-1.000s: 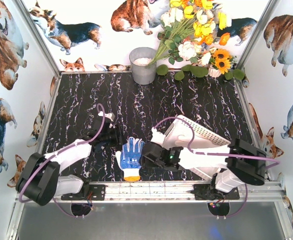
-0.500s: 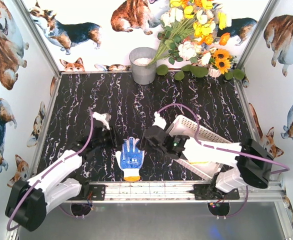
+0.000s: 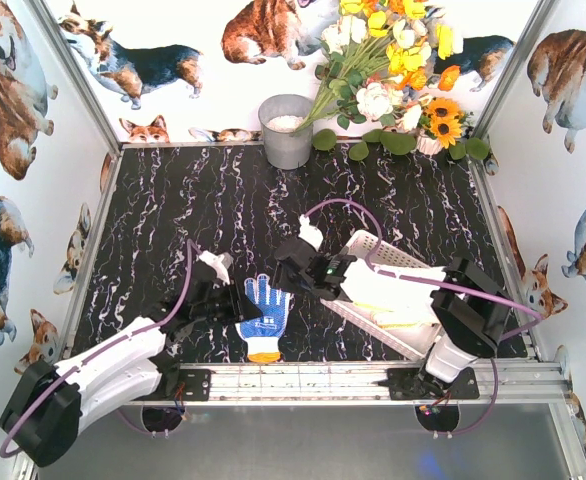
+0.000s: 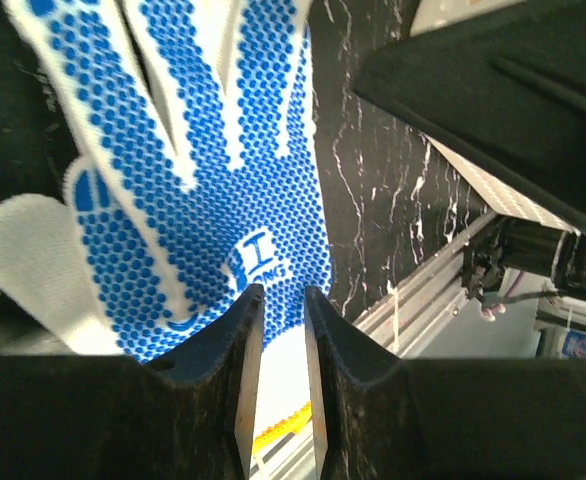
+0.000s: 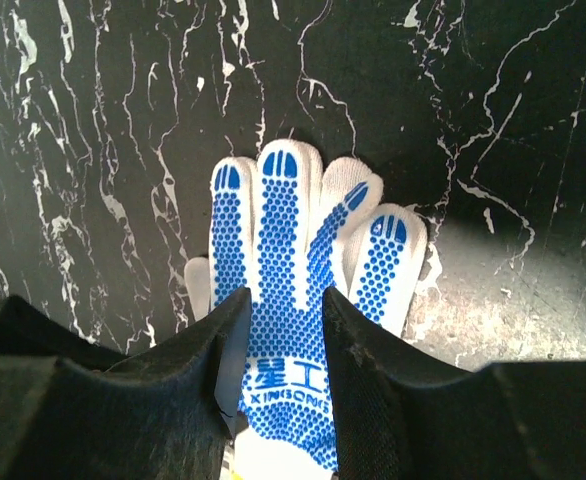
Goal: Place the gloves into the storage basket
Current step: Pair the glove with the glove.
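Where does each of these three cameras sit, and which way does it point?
Top external: fixed above and behind, looking down on the black marbled table; left arm and right arm show.
Left wrist: on the left arm, looking along its own jaws at the blue-dotted white knit glove.
Right wrist: on the right arm, looking down past its own jaws at that glove's fingers.
All three share the glove.
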